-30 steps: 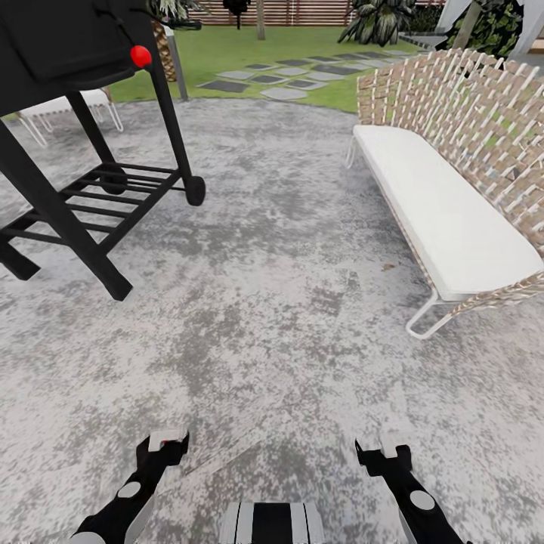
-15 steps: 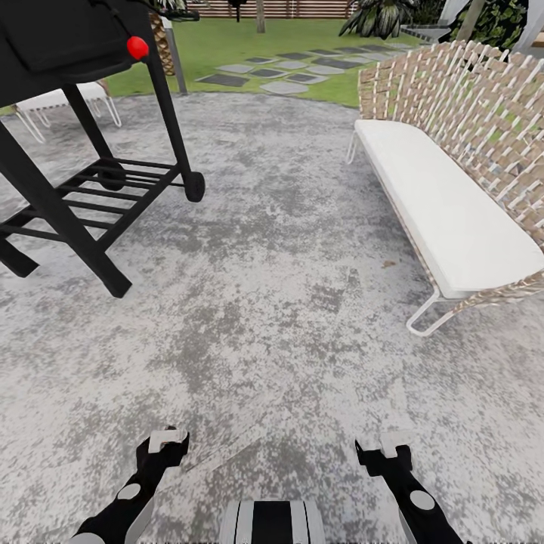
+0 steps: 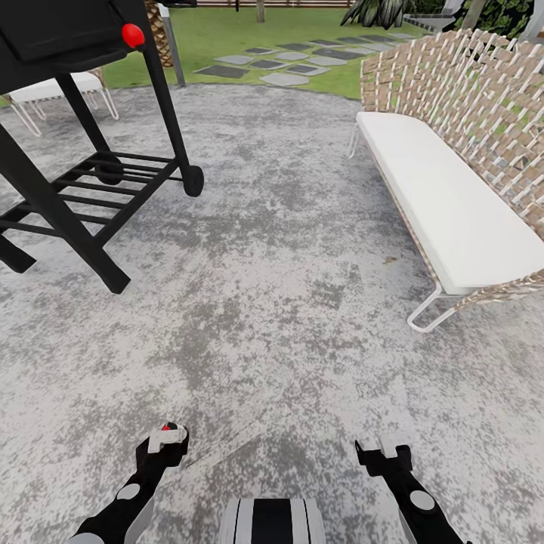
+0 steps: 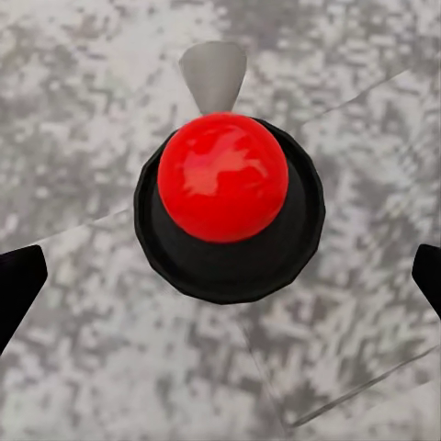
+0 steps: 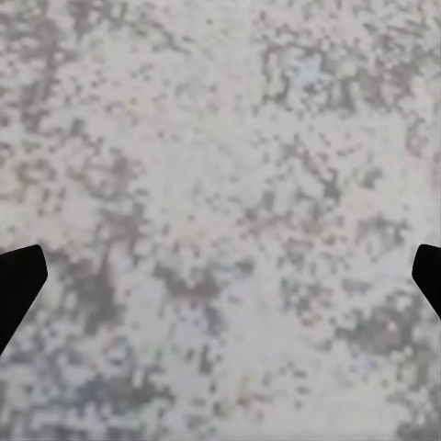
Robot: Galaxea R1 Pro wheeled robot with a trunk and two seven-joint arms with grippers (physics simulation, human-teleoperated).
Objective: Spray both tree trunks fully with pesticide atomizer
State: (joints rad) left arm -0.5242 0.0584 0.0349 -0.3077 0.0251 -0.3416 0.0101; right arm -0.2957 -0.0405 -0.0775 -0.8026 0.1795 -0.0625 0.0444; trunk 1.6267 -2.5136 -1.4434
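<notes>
Atomizer pickup is judged to be the step in hand. A round black body with a glossy red cap and a short grey nozzle, taken to be the pesticide atomizer (image 4: 225, 197), is seen in the left wrist view standing on the mottled grey floor (image 3: 287, 249), straight below the left gripper (image 3: 168, 440). In the head view only a speck of its red cap is caught at that gripper's tip.

The left fingers are spread wide, one dark tip on each side of the atomizer and both apart from it, so nothing is grasped yet. The right gripper (image 3: 385, 451) is likewise spread, with bare floor beneath it and nothing between its tips.

A black grill (image 3: 68, 45) is set at the left and a woven bench (image 3: 446, 204) with a white cushion at the right. Beyond the paved patch, the lawn (image 3: 227, 38) and its stepping stones (image 3: 283, 78) are seen at the far edge. Neither tree can be picked out with certainty from here.

For the next move, the left gripper would need to be lowered around the black body, kept centred and clear of the nozzle, and then closed firmly below the cap. After that, a drive out onto the lawn is called for before any spraying.
</notes>
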